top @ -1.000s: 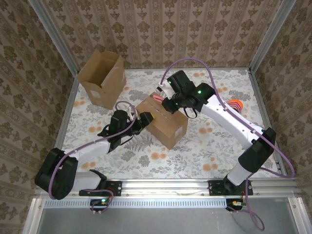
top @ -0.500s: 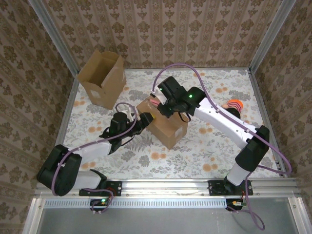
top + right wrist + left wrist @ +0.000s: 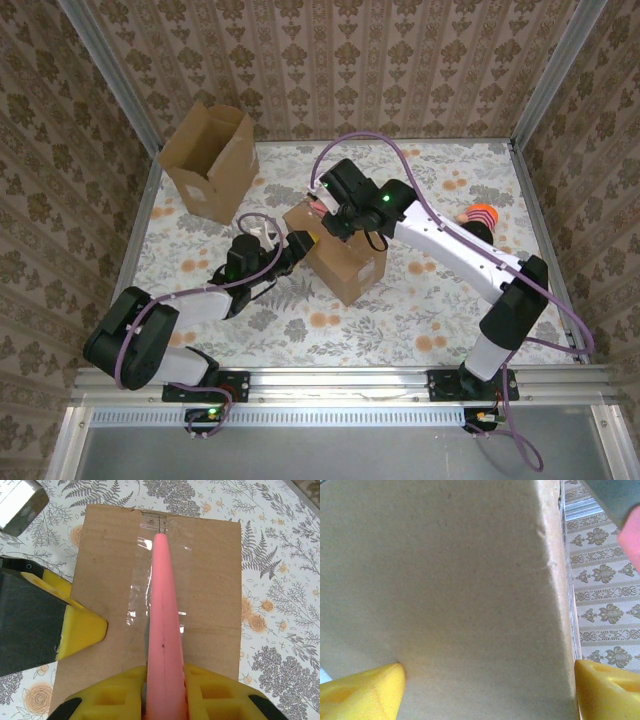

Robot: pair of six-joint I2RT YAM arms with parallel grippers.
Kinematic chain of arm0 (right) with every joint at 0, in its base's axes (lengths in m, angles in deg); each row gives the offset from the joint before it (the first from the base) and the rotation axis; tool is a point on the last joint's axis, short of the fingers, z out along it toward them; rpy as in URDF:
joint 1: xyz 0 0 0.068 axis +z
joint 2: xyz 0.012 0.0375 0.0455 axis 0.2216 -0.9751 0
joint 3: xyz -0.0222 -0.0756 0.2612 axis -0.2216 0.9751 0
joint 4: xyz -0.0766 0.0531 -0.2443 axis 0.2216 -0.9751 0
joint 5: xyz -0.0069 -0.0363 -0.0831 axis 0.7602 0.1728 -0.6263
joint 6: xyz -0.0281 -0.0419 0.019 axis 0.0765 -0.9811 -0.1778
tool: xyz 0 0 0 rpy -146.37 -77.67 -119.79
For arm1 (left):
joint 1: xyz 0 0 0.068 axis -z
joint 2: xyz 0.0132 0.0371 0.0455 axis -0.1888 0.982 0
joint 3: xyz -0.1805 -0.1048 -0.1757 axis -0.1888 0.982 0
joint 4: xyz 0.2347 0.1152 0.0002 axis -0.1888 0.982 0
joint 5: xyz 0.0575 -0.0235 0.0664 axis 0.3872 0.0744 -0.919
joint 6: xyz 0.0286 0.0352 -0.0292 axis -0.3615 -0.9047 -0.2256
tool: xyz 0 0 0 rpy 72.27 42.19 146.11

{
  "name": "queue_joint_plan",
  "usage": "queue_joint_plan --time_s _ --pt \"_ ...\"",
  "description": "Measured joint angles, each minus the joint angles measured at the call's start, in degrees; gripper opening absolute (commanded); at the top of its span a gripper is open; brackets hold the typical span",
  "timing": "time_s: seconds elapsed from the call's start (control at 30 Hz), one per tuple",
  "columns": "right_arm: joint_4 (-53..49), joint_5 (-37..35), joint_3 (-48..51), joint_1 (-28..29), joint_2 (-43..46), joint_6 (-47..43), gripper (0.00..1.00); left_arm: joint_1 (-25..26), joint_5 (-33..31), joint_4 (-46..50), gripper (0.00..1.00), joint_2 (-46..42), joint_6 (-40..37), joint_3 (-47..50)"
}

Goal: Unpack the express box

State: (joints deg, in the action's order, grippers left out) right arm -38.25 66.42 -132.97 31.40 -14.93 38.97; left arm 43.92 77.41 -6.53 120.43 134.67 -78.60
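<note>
Far left of the taped box point(image 3: 340, 255), toward the back wall, an open box point(image 3: 210, 160) stands on the flowered table point(image 3: 420, 310). The taped box sits mid-table, between the two arms.

The left gripper point(image 3: 300, 243) meets the taped box's left end with its jaws spread wide. From above that contact is hard to read. The left wrist camera shows plain cardboard between two yellow fingertips point(image 3: 362, 692), one low on the side face and the other by the top edge. The right wrist camera shows the upper pad point(image 3: 82, 627) lying over the box's top near its left rim. Whether they squeeze the cardboard I cannot tell.

Above the box's top, the right gripper point(image 3: 165, 677) is closed narrow on a pink tool point(image 3: 164, 620). The tool runs along the clear tape point(image 3: 137, 600) of the centre seam. From overhead it is a small pink sliver at the box's back edge.

Right of the box, well apart, an orange thing point(image 3: 482, 214) lies beside the right arm.
</note>
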Motion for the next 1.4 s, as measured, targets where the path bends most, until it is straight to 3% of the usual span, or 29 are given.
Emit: queue_joint_plan --time_s 0.53,1.4 --pt "0.83 -0.57 -0.42 0.17 -1.01 0.04 0.0 0.0 -0.7 8.13 0.85 -3.56 0.09 -1.36" --pt "5.35 -2.34 -0.59 0.22 -1.01 0.24 0.0 0.0 -0.66 10.97 0.85 -2.8 -0.52 -3.52"
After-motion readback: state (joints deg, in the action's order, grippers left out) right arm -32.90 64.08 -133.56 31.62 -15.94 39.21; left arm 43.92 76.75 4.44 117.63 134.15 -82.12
